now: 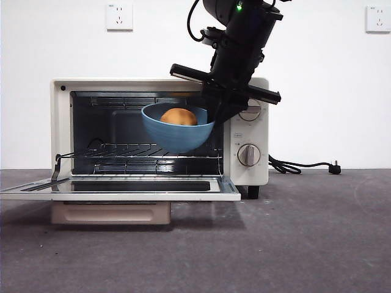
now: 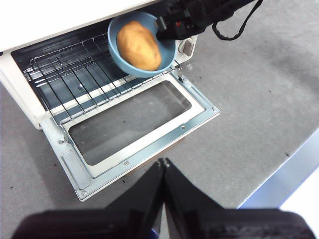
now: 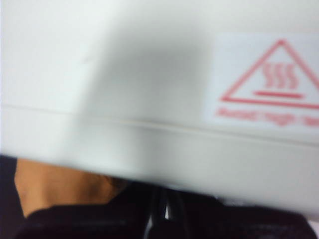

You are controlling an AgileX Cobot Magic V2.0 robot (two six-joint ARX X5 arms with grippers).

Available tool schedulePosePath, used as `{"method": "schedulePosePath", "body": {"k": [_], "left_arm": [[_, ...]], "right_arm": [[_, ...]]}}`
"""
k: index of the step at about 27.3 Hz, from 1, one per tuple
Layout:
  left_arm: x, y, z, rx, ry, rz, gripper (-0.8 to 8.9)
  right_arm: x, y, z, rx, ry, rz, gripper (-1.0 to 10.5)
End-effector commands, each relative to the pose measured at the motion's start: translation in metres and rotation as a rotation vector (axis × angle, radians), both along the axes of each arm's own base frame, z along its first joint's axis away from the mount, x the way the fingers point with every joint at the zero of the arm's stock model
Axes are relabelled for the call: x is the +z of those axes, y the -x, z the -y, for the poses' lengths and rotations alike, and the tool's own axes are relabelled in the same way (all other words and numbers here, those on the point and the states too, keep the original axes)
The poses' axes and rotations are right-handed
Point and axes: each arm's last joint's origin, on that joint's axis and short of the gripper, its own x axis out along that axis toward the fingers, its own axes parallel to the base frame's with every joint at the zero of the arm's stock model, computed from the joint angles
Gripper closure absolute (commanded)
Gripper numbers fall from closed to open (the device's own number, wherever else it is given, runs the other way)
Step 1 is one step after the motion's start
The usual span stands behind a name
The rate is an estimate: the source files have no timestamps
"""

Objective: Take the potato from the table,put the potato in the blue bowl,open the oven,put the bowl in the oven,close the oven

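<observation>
Right gripper (image 1: 215, 116): we see its jaws clamped on the blue bowl's (image 1: 177, 134) 3 o'clock rim, in the oven's (image 1: 247, 165) mouth.
Potato (image 2: 139, 45): inside the bowl; left wrist view shows it whole.
Left gripper (image 2: 163, 167): jaws closed, over the worktop (image 2: 249, 99).
Door (image 2: 130, 129): open flat.

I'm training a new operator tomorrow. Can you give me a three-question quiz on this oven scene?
1. True or false: the oven door is closed.
2. Where is the potato? A on the table, B in the blue bowl, C on the rack.
3. Which tool holds the bowl at the oven's mouth?

Key: 1 false, it lies folded down. 2 B. 3 the right tool, gripping the rim; the left tool waits, shut.
</observation>
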Motion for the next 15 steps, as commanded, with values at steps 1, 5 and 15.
{"method": "schedulePosePath", "body": {"k": [1,5,15], "left_arm": [[-0.0010,0.0001,0.0001,-0.008,-0.007,0.005,8.21],[-0.0014,0.0004,-0.0001,-0.009,-0.010,0.000,8.21],[-0.0022,0.0009,-0.0004,-0.009,-0.015,-0.008,8.21]], "right_arm": [[-0.0062,-0.0030,0.0017,-0.018,0.010,-0.025,9.6],[-0.0129,-0.0043,0.0025,-0.019,0.026,-0.054,9.3],[-0.0082,-0.0039,0.0016,-0.015,0.010,-0.030,7.2]]}}
